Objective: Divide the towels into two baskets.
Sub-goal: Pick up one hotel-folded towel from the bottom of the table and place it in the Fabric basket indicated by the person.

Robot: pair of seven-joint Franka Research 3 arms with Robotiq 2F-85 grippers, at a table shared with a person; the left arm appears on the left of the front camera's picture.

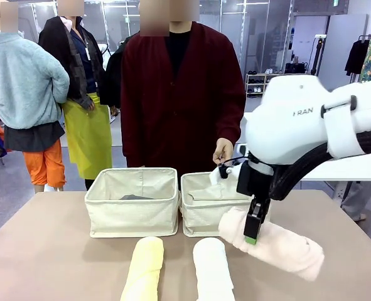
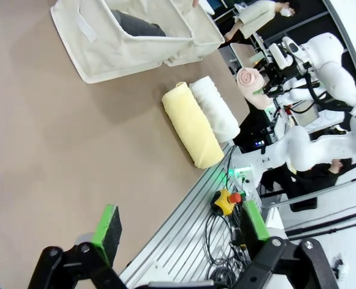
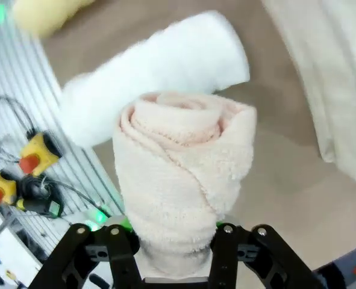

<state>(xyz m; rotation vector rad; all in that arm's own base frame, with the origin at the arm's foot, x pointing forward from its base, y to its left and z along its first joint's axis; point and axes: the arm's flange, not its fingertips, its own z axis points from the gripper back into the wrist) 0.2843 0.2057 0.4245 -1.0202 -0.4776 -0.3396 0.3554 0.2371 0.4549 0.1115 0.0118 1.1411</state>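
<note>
My right gripper [image 1: 254,230] is shut on the pale pink towel [image 1: 279,246], holding it slantwise just in front of the right basket [image 1: 201,219]. In the right wrist view the pink roll [image 3: 178,174] stands end-on between the right gripper's [image 3: 174,248] black fingers. The pale yellow towel [image 1: 144,271] and the white towel [image 1: 213,273] lie side by side near the table's front edge. A dark grey towel [image 1: 135,197] lies in the left basket [image 1: 134,216]. My left gripper [image 2: 181,232] hangs open over the table's near edge, far from the towels.
A person in a dark red cardigan stands behind the baskets, one hand [image 1: 223,150] above the right basket's far rim. Beyond the table's front edge are a ribbed metal rail [image 2: 184,241] with cables and a yellow emergency-stop box [image 2: 224,201].
</note>
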